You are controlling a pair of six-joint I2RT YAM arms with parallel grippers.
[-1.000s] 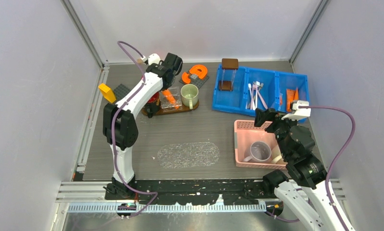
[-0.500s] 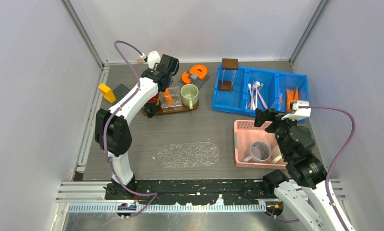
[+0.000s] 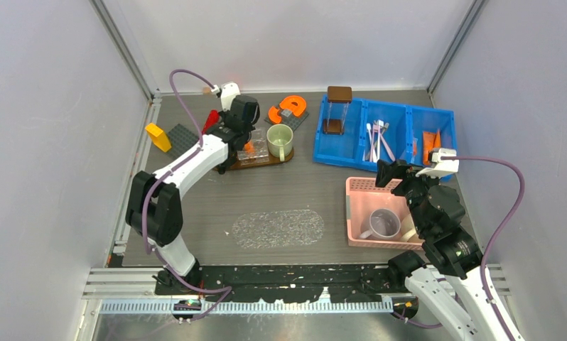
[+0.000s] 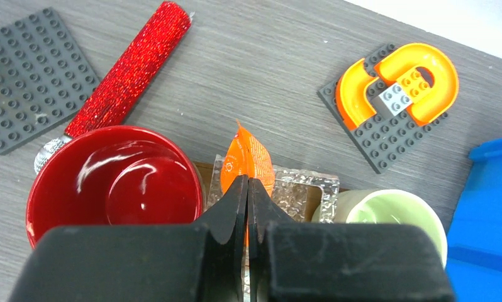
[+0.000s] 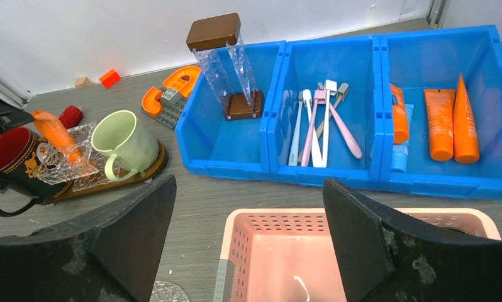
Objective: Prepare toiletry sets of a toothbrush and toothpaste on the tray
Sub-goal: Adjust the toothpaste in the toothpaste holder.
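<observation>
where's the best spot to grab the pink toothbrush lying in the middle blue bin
Take the pink toothbrush by its thick lower handle, coming straight down from above with jaws across it: that end fans out to the right, clear of the other brushes.

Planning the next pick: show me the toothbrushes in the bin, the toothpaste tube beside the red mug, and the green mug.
toothbrushes (image 5: 312,135), right wrist view, on the crossed handles.
toothpaste (image 4: 250,160), left wrist view, on the tube's upper body.
green mug (image 5: 136,148), right wrist view, on the outer wall.
</observation>
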